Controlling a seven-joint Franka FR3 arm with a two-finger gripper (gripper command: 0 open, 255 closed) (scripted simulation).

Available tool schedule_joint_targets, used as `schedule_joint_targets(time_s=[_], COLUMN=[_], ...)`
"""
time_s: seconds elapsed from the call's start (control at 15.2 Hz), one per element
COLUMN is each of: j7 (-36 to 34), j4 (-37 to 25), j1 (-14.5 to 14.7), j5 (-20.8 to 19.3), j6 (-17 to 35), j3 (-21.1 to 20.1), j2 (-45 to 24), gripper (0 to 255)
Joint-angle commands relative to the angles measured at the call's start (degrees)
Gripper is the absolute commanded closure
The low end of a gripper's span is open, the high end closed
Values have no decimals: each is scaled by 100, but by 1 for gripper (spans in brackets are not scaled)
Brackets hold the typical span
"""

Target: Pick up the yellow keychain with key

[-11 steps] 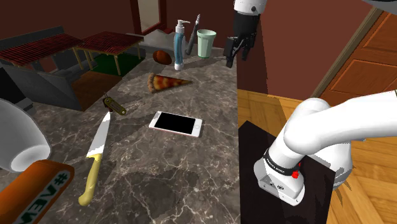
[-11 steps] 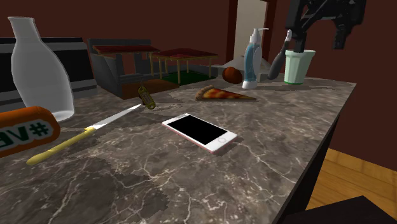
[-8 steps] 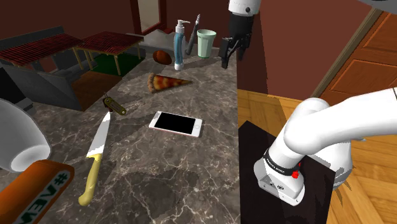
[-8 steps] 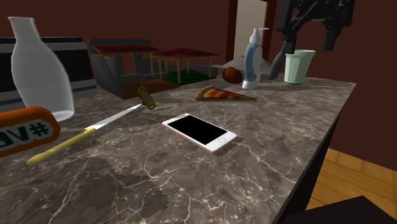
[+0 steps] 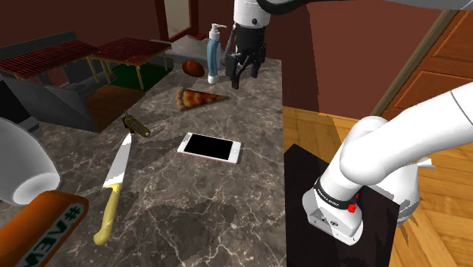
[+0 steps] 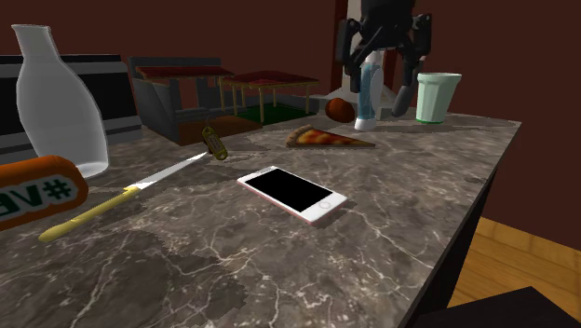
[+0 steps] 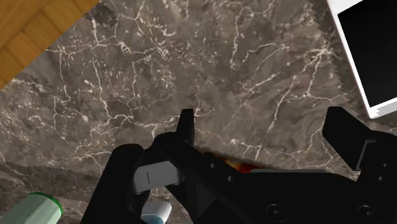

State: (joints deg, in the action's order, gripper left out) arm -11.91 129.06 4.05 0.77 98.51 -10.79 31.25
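Note:
The keychain is a small olive-yellow tag with a key. It lies on the dark marble counter beyond the knife's tip, and appears again in the second exterior view. My gripper hangs open above the counter's far end, close to the soap bottle. It is well away from the keychain and holds nothing. The second exterior view has the gripper in front of the bottle. In the wrist view the gripper stands spread over bare marble.
A phone lies mid-counter and a yellow-handled knife nearer the front. A green cup and a brown ball stand at the far end. A white vase and an orange object sit on that view's left. The counter edge drops to wooden floor.
The gripper has swung from beyond the counter's edge to the shoulder view's left, and now hangs over the far end by the bottle. Its fingers stay open.

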Motion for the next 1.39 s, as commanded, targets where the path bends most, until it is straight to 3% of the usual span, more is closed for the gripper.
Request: schedule_joint_targets(time_s=[0.0, 0.59, 0.99, 1.32], j7=[-151, -887, -1454, -1878], j4=[-239, -1416, -2497, -3629], j1=[45, 219, 448, 841], j5=[-9, -418, -1035, -1686], j6=[158, 693, 764, 603], j3=[-190, -982, -1406, -1600], j2=[-361, -2016, -3268, -4403], gripper=[0, 0, 0, 0])
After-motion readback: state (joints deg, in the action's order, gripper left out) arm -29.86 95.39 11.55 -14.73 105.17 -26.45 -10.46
